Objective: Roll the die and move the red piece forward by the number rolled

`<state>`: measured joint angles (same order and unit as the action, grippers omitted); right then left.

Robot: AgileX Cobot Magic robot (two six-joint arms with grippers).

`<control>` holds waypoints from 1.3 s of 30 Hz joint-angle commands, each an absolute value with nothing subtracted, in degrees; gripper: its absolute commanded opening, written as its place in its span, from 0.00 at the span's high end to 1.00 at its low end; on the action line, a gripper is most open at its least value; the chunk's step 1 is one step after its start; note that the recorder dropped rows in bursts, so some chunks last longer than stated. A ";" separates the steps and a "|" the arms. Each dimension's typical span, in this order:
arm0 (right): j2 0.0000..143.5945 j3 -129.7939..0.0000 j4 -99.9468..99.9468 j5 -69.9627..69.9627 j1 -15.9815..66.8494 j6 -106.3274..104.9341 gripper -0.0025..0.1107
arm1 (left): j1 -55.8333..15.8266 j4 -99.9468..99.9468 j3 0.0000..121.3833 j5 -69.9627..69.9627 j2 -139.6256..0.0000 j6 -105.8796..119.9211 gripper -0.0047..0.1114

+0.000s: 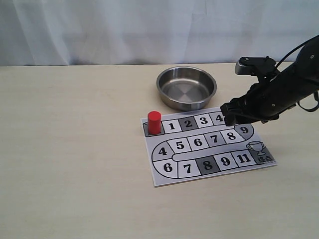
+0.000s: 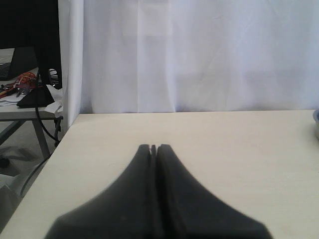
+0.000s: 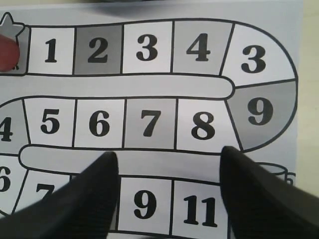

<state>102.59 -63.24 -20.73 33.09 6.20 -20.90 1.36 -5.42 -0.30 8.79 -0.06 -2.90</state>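
The red piece (image 1: pixel 154 122) stands upright on the start square at the left end of the paper board (image 1: pixel 209 164); the right wrist view catches only its blurred red edge (image 3: pixel 7 50). My right gripper (image 1: pixel 230 118) hovers over the board's right end, near squares 4 and 9. Its jaws (image 3: pixel 169 157) stand wide open above the printed squares with nothing between them. The left gripper (image 2: pixel 153 147) is shut and empty over bare table; the exterior view does not show it. The die is hidden in every view.
A steel bowl (image 1: pixel 187 87) sits just behind the board, and its inside looks empty. A white curtain (image 1: pixel 124 30) hangs behind the table. The table's left edge (image 2: pixel 52 159) drops off beside the left gripper, with a cluttered side table (image 2: pixel 25 97) beyond.
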 commanded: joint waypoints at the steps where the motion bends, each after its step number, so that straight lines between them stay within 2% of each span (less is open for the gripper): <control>1: 102.53 -62.95 -20.08 33.27 6.17 -21.44 0.48 | 1.36 -5.32 0.00 8.15 0.00 -3.03 0.96; 4: 102.53 -62.95 -21.01 35.14 6.17 -23.95 0.55 | 1.36 -5.32 0.00 8.15 0.00 -3.03 0.96; 12: 102.53 -62.95 -33.39 39.71 6.17 -35.56 0.93 | 1.36 -5.32 0.00 8.15 0.00 -3.03 0.96; 13: 102.53 -62.95 -33.94 39.99 6.17 -36.02 0.94 | 1.36 -5.32 0.00 8.15 0.00 -3.03 0.96; 20: 102.53 -62.95 -33.43 41.16 7.76 -36.03 0.94 | 1.36 -5.32 0.00 8.15 0.00 -3.03 0.96; 39: 102.33 -62.95 -33.43 40.65 27.59 -33.70 0.94 | 1.36 -5.32 0.00 8.15 0.00 -3.03 0.96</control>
